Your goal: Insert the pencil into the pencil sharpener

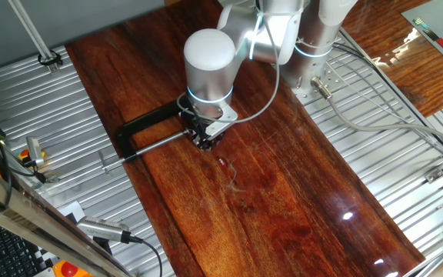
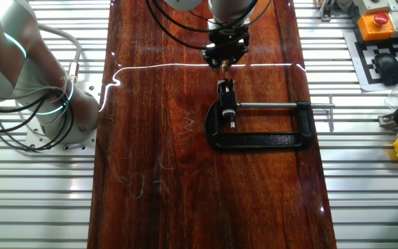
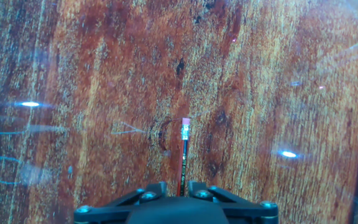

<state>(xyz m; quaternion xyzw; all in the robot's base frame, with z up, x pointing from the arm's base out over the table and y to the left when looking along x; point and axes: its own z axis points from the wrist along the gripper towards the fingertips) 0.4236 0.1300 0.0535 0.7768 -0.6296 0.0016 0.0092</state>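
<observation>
black C-clamp [image 2: 264,124] blocking wood beside the claw [image 2: 224,62], bare tabletop [image 2: 157,173] elsewhere

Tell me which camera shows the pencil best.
The hand view: the pencil runs straight out from between the gripper fingers, its pink eraser end clear against the wood. The other fixed view shows only a small tip below the gripper. In the remaining fixed view it is visible between the gripper and the clamp.
</observation>
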